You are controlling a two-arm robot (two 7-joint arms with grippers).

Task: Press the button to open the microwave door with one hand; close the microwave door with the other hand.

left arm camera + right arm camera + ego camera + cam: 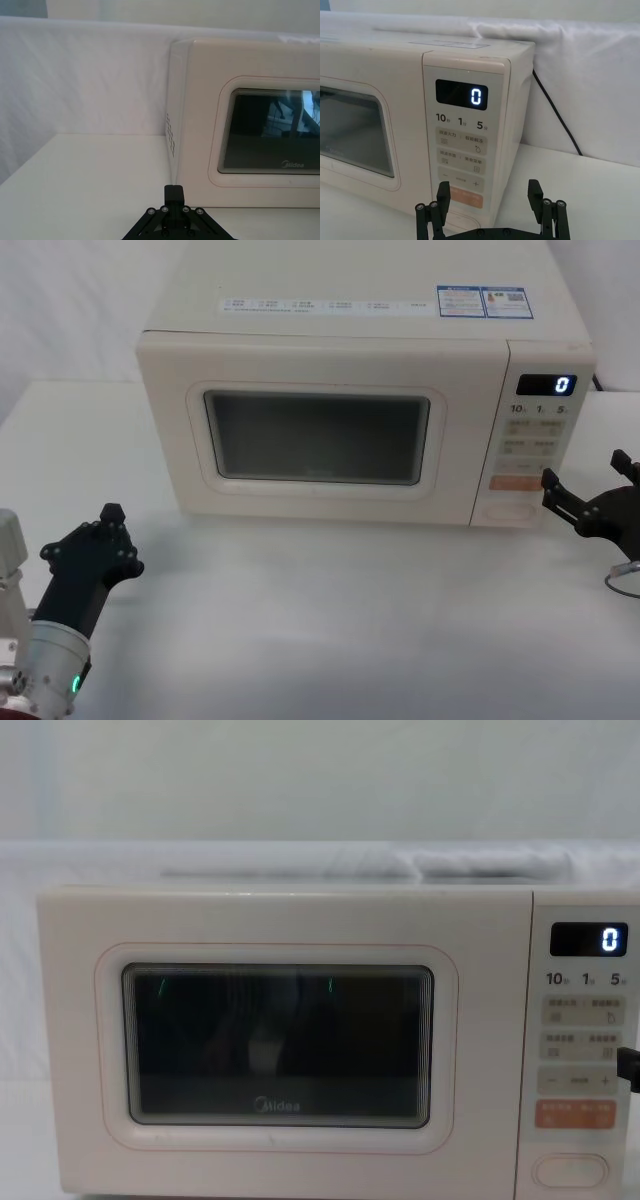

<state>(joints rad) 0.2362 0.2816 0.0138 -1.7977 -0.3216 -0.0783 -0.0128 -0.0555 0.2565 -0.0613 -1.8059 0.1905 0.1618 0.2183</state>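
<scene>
The cream microwave stands at the back of the white table with the microwave door (pixel 320 435) (pixel 280 1040) (pixel 260 130) shut flush. The button (pixel 512 509) (pixel 570 1170) is the wide oval at the foot of the control panel, under the orange key (pixel 465 200). My right gripper (pixel 583 470) (pixel 489 192) hovers open just right of the panel and in front of it, at about the button's height, touching nothing. My left gripper (pixel 110 515) (pixel 173 192) is shut and empty, low at the front left, well short of the door.
A black power cable (pixel 555 110) runs down the white backdrop behind the microwave's right side. A thin cable loop (pixel 620 580) hangs by my right wrist. The display (pixel 560 385) reads 0. Bare table (pixel 330 600) lies in front of the microwave.
</scene>
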